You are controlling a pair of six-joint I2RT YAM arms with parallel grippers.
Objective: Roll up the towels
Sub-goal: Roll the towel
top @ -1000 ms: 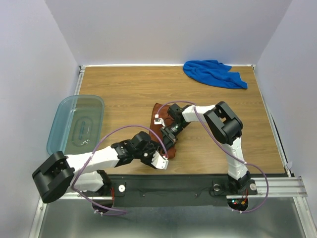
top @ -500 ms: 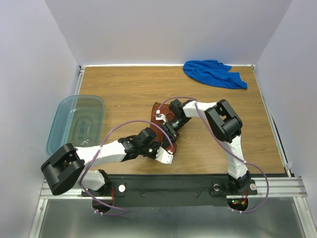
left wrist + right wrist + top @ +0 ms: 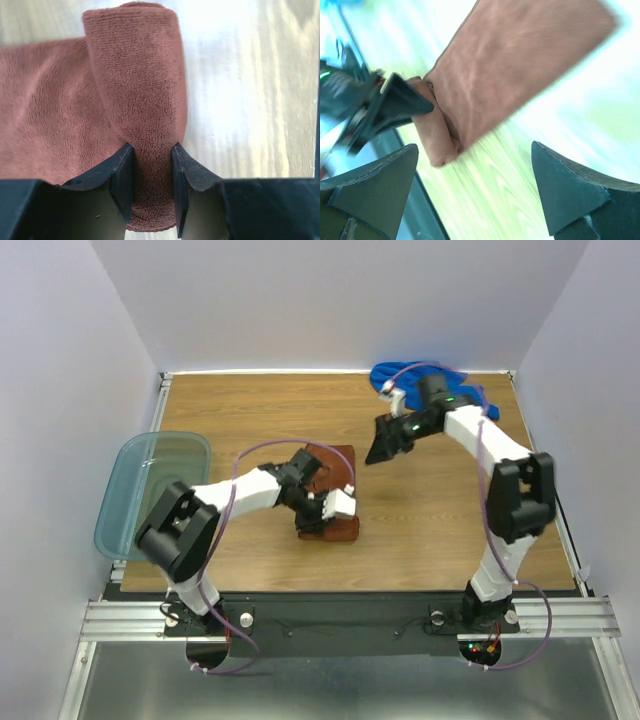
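The rust-brown towel [image 3: 335, 462] lies mid-table, its near edge wound into a roll [image 3: 332, 530]. In the left wrist view that roll [image 3: 142, 85] runs away from the camera, with the flat part of the towel to its left. My left gripper [image 3: 152, 172] is shut on the roll's near end, and in the top view it [image 3: 318, 516] sits on the towel. My right gripper [image 3: 383, 445] hangs open above the table, behind and right of the brown towel [image 3: 520, 60], holding nothing. The blue towel [image 3: 482, 400] lies crumpled at the back right, partly hidden by the right arm.
A translucent teal bin [image 3: 150, 490] stands at the table's left edge. The right arm stretches over the table's back right part, above the blue towel. White walls close in the back and both sides.
My right gripper opened wide, let go of the brown towel and swung up toward the back right. The left arm closed on the towel's roll.
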